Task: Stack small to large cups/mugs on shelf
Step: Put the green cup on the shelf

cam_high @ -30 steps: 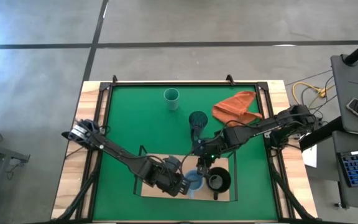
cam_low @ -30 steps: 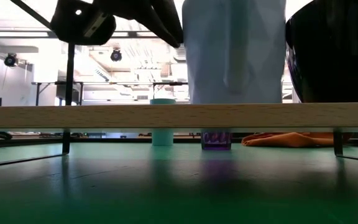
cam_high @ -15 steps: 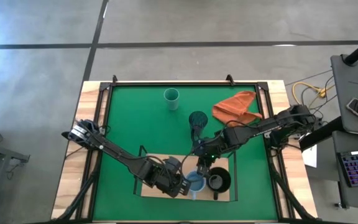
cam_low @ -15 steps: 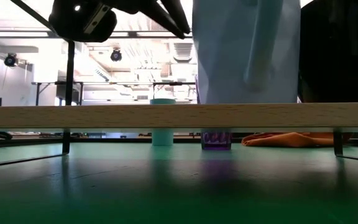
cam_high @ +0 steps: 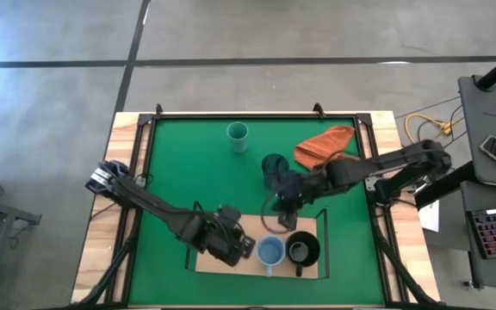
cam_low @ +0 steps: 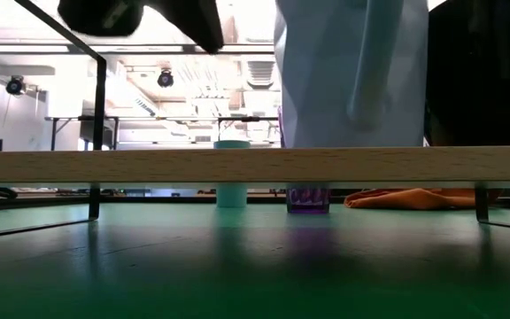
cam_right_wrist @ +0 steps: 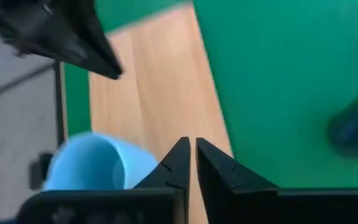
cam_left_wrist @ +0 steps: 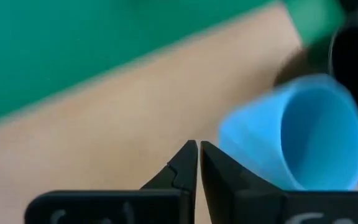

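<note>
The left pincer (cam_high: pixel 238 244), fingers clenched empty, hovers over the flat light-wood shelf (cam_high: pixel 222 264) beside the upright light blue handled mug (cam_high: pixel 270 251); the right pincer (cam_high: pixel 284 215), likewise clenched, hangs above; the glossy black mug (cam_high: pixel 300 251) stands adjacent.

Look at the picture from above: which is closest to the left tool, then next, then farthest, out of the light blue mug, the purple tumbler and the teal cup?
From the left tool:
1. Light blue mug, right beside it on the shelf.
2. Purple tumbler, mid-mat, near the right tool.
3. Teal cup, at the mat's far edge.
</note>
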